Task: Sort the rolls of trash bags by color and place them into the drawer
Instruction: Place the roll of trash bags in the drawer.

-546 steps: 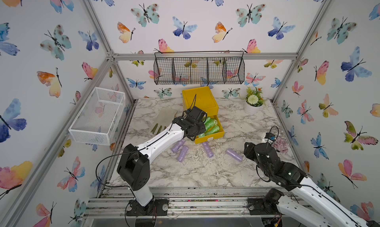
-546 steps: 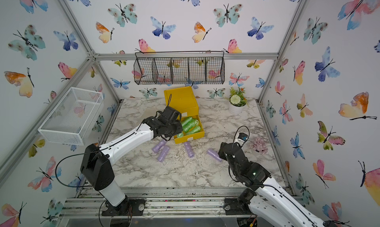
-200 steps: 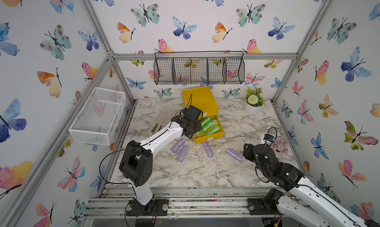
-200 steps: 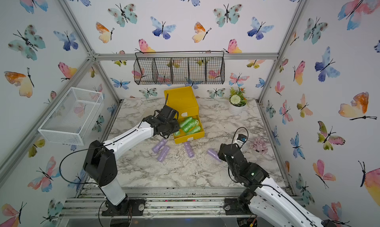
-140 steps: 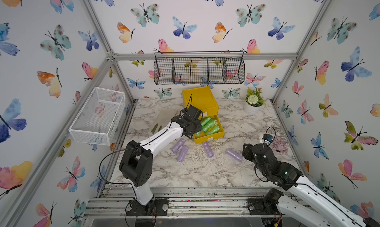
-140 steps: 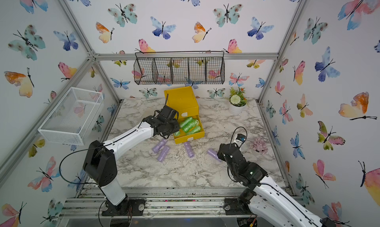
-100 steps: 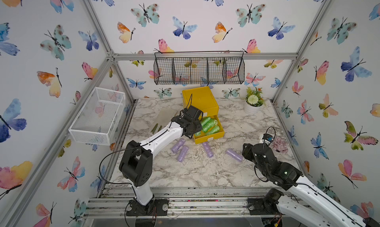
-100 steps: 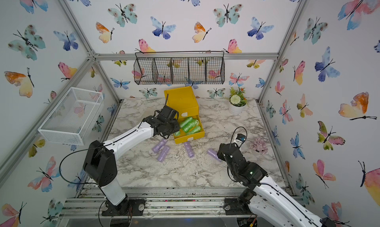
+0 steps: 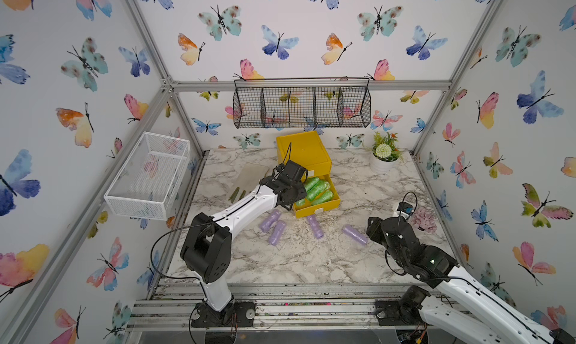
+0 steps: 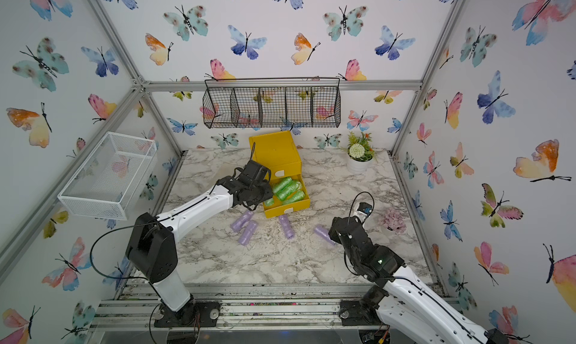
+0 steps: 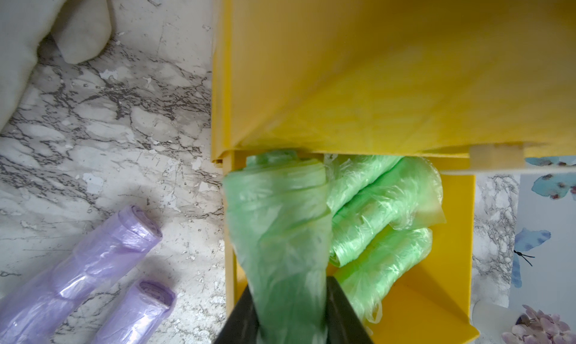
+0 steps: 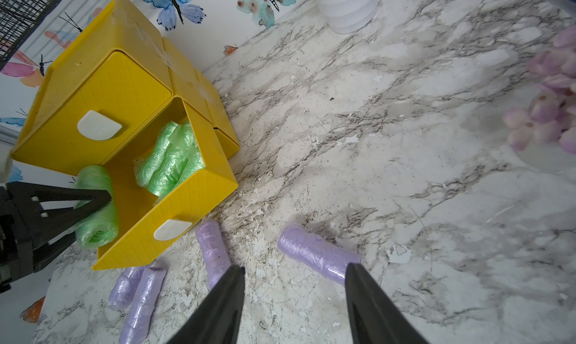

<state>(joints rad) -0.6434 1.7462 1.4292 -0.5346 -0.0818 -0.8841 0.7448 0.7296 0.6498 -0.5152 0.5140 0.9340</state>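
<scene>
Your marble table (image 9: 311, 264) carried the yellow chest (image 9: 304, 152), its bottom drawer (image 9: 318, 210) pulled out with green rolls (image 9: 318, 191) inside. Your left gripper (image 11: 291, 288) pinched another green roll (image 11: 277, 220) over that drawer's left side. Your right gripper (image 12: 295, 266) hung with jaws apart and empty, above the purple rolls (image 9: 276, 231) on the table.

We see yellow drawer (image 9: 304, 152) with white handles (image 12: 99, 125). We see green rolls (image 9: 318, 191), purple rolls (image 9: 276, 233). Table (image 9: 296, 264) white with grey marble lines. Walls (image 9: 311, 68) white with butterflies (image 9: 277, 43): blue, pink, orange, teal. Black wire basket (image 9: 302, 108), white wire basket (image 9: 149, 177). Arms (image 9: 246, 208) white and black. Pot (image 9: 378, 167) white.
</scene>
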